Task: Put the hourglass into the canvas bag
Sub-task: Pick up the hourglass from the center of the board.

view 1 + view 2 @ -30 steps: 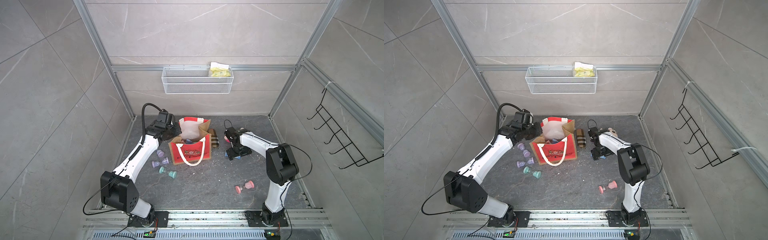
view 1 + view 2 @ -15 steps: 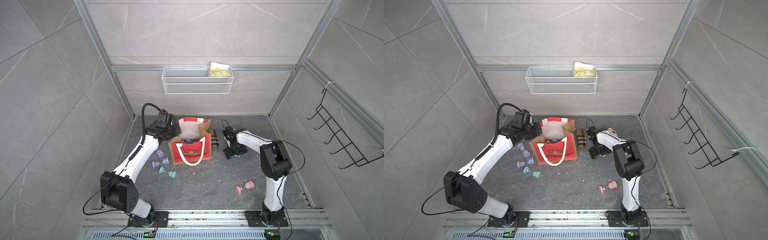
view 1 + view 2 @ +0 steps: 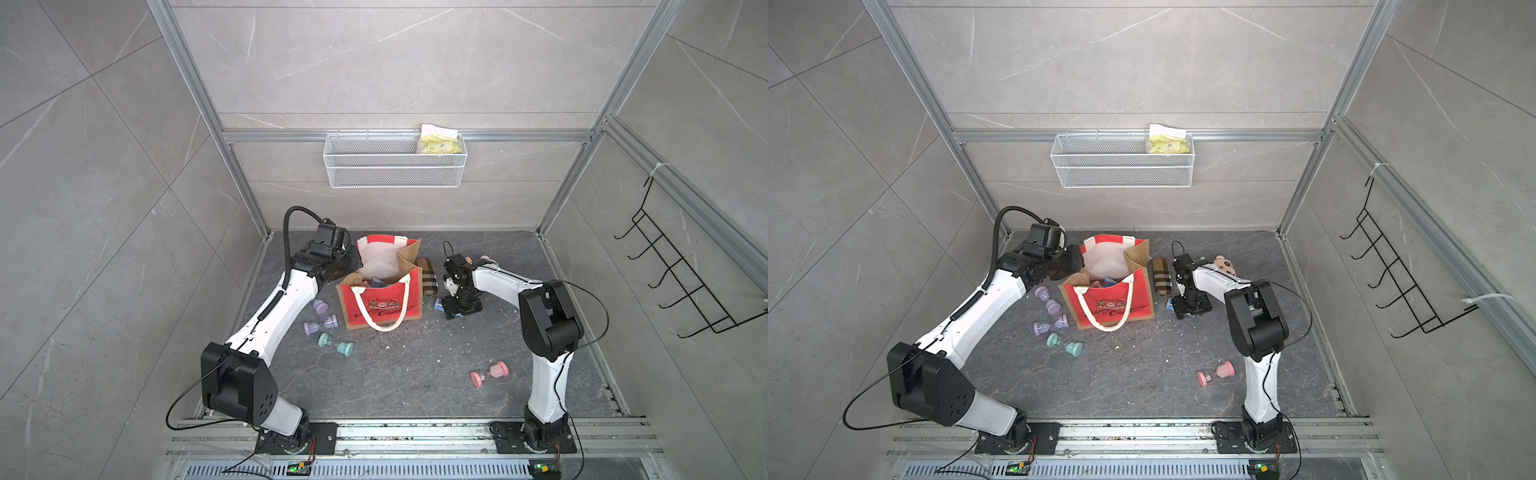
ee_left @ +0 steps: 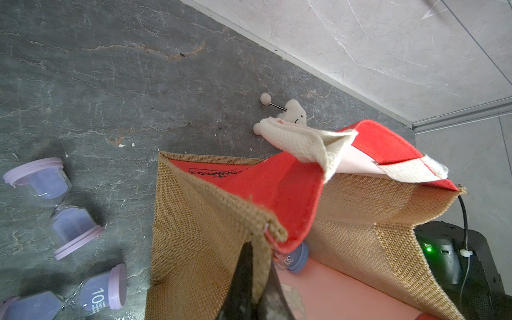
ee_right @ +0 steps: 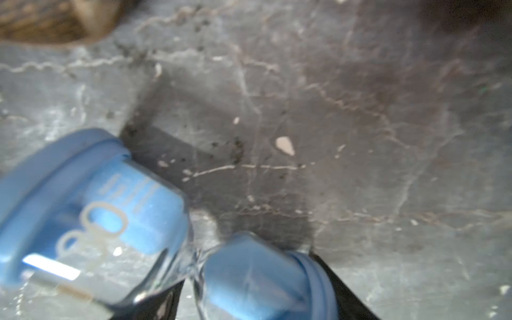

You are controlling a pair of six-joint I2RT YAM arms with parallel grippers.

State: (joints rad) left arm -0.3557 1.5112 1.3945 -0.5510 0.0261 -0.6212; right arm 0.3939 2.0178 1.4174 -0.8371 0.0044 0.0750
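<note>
Right fingers (image 5: pixel 346 291) closing, blue hourglass (image 5: pixel 155 227) (lying sideways)

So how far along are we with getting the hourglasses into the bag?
Done: at least one blue-capped hourglass lies inside the canvas bag. In hand: the left jaws pinch its burlap edge, holding it open. The right jaws straddle a loose blue hourglass on the floor, grip unconfirmed. Left: lift that one in, then the two purple hourglasses, the teal hourglass and the pink hourglass.
</note>
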